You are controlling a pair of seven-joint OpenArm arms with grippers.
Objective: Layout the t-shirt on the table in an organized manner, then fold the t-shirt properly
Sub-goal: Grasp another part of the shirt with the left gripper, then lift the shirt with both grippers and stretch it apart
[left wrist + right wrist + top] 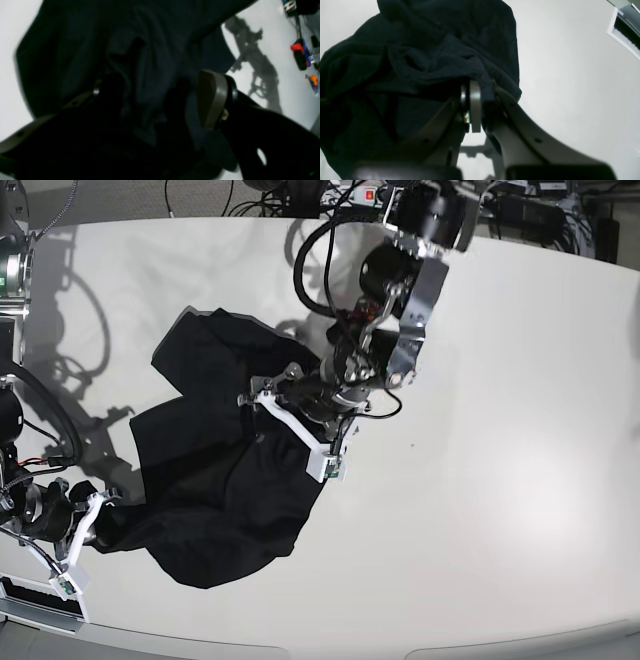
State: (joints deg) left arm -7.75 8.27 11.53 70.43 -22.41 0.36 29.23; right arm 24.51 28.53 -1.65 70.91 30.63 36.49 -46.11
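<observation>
The t-shirt lies crumpled on the table, a dark heap spread from the middle toward the near left corner in the base view, so the work is in the laying-out step and no folding has begun. The right gripper is closed tight on a fold of the black cloth at the edge of the shirt, and in its wrist view the fabric is pinched between the two pads. The left gripper hangs over the upper middle part of the shirt with its jaws spread wide; cloth sits between the fingers but they do not press it, so it holds nothing. I judge the next move calls for the left gripper to close on a bunch of fabric, and then the two arms should pull apart to stretch the shirt flat. The pull should be gentle, otherwise the cloth can slip out
</observation>
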